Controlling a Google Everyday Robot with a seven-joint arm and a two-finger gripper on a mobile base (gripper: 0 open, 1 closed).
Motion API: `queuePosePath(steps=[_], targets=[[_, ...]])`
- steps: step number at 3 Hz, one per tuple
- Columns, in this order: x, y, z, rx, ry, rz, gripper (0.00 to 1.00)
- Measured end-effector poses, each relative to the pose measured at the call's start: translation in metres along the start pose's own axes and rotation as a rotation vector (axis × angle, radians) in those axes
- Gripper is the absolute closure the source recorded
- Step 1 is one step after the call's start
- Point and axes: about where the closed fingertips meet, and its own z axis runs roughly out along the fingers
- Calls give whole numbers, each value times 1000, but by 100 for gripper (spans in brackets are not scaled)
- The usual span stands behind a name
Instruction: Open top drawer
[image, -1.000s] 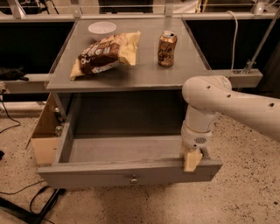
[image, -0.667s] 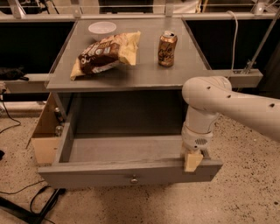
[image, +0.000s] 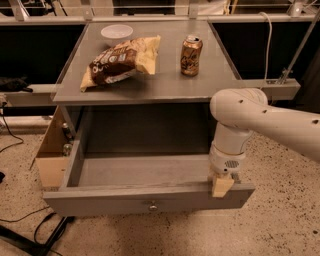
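The top drawer (image: 130, 200) is pulled far out of the grey cabinet. Its flat grey front panel faces me and has one small round metal knob (image: 152, 205) at the centre. The grey box inside looks empty. My gripper (image: 223, 184) hangs from the white arm at the drawer's front right corner, its tan fingertip (image: 220, 187) resting over the top edge of the front panel, right of the knob. The lower drawers are out of view.
On the cabinet top (image: 165, 80) lie a brown and yellow chip bag (image: 120, 62), a bronze soda can (image: 191, 48) and a white bowl (image: 116, 32). A wooden side panel (image: 50, 150) stands at the left. Black cables (image: 30, 230) lie on the speckled floor.
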Motion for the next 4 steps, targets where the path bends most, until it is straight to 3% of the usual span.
queuePosePath(steps=[1,3,4], targets=[[0,0,0,0,0,0,83],[-5,-3,-3,11,13,-23,37],[-5,2,-12,34,26,-21,6]])
